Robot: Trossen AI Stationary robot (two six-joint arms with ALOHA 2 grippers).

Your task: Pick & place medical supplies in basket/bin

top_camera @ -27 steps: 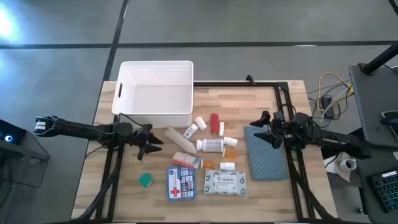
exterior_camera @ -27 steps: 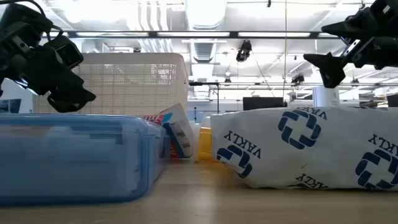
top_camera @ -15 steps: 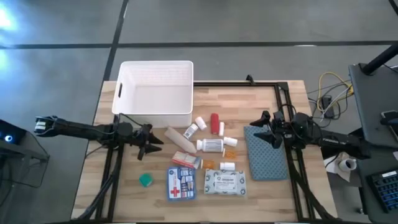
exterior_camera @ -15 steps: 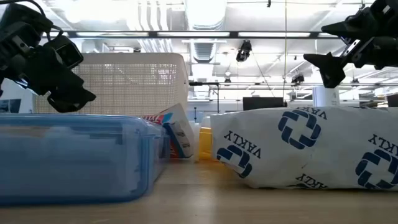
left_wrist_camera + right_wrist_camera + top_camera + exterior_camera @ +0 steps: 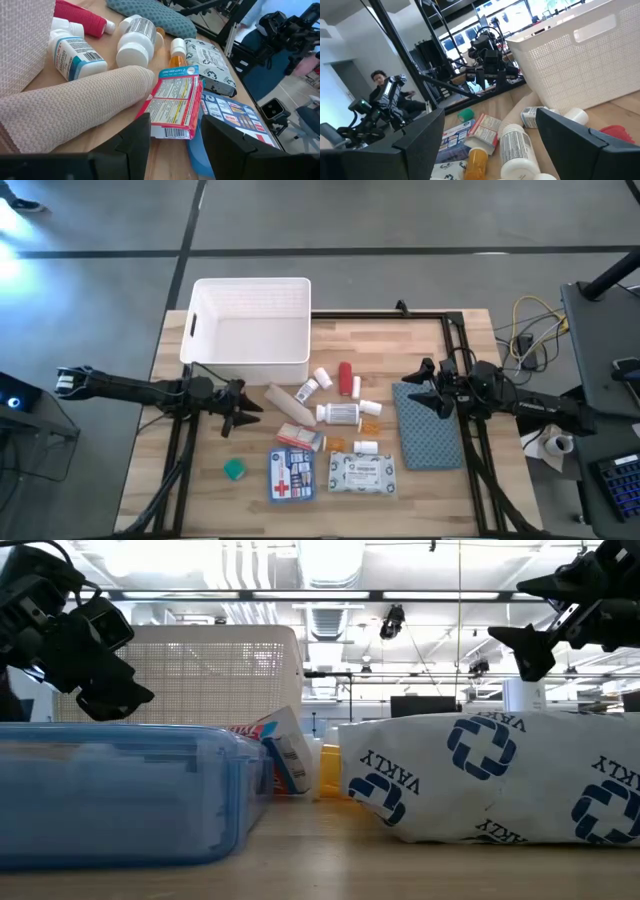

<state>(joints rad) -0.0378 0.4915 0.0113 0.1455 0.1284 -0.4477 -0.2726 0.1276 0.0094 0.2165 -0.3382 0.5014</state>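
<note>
The medical supplies lie in a cluster at the table's middle: white pill bottles [image 5: 339,413], a red tube [image 5: 345,375], a tan roll [image 5: 283,397], a green piece [image 5: 234,470], a blue-white first-aid pouch [image 5: 291,475] and a white wipes pack [image 5: 362,474]. The white slotted bin [image 5: 251,328] stands at the far left. My left gripper [image 5: 245,413] is open and empty, left of the tan roll [image 5: 75,100]. My right gripper [image 5: 423,387] is open and empty, above the far end of the blue-grey cloth pad [image 5: 428,425].
A black metal frame [image 5: 460,340] runs along the table's far and right sides. Cables [image 5: 530,330] and a dark stand sit off the table's right edge. A small printed box [image 5: 172,102] lies beside the tan roll. A person [image 5: 382,82] shows in the room beyond.
</note>
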